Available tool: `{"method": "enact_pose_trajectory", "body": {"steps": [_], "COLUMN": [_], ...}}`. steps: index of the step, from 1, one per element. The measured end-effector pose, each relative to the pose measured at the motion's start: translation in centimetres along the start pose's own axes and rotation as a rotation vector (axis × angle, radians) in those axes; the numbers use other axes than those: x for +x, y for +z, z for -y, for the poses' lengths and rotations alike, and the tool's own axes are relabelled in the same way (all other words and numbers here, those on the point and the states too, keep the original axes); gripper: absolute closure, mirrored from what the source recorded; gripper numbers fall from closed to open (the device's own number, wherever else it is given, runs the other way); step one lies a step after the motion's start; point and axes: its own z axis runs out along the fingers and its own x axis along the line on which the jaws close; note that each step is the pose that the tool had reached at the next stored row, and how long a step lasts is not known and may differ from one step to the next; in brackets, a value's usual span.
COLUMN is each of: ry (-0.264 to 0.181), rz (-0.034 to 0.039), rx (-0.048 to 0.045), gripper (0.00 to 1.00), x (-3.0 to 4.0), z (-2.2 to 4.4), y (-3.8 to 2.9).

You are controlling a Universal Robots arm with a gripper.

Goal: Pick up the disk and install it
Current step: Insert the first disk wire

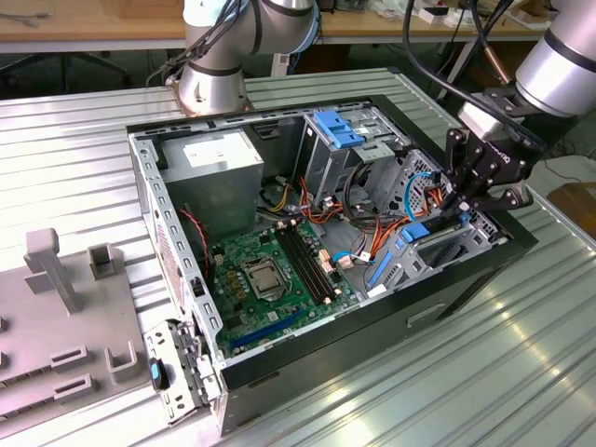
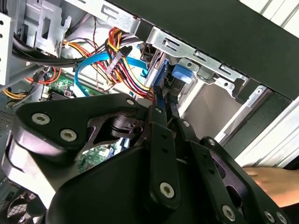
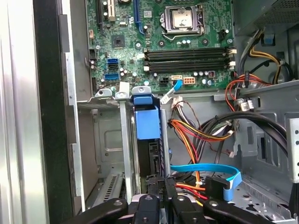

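Here, pincer tight on the disk

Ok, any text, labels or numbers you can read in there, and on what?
Nothing legible.
Power supply white sticker: print too small to read.
Motherboard: white markings too small to read.
Gripper: white marking on its body in the exterior view, too small to read.
The disk, held by the gripper: blue carrier shows no print.

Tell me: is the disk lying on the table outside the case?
No: in the first wrist view the disk stands on edge inside the metal drive cage.
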Motion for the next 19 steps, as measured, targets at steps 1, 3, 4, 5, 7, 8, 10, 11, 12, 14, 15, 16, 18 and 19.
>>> {"method": "enact_pose_trajectory", "body": {"steps": [1,3,4,5,7,8,10,11,12,14,15,16,18,19], "ry": [-0.023,-0.045,-0.045,-0.045,-0.045,-0.045,-0.045,-0.045,-0.045,-0.045,-0.045,-0.045,-0.045,-0.045], "rz": [-0.0005,-0.0007,-0.0006,-0.0004,-0.0008,-0.0008,-0.001,-0.0011,-0.0012,-0.0006,0.0002,0.0003,0.0004,0.0006], "rx": [-0.001,-0.0019,-0.002,-0.002,-0.002,-0.002,-0.0019,-0.002,-0.002,-0.002,-0.0021,-0.002,-0.0021,-0.002], "gripper": [0.83,0.83,0.83,0.83,0.83,0.83,0.83,0.83,0.83,0.83,0.83,0.83,0.83,0.83], "x": [0.01,0.02,0.03,0.04,0.05,0.05,0.06,0.06,0.06,0.07,0.06,0.06,0.06,0.05], "z": [-0.02,-0.02,-0.02,0.0,0.03,0.04,0.04,0.04,0.04,0.04,0.04,0.04,0.04,0.04], "y": [0.05,0.1,0.11,0.12,0.13,0.17,0.32,0.39,0.45,0.49,0.49,0.49,0.49,0.46]}}
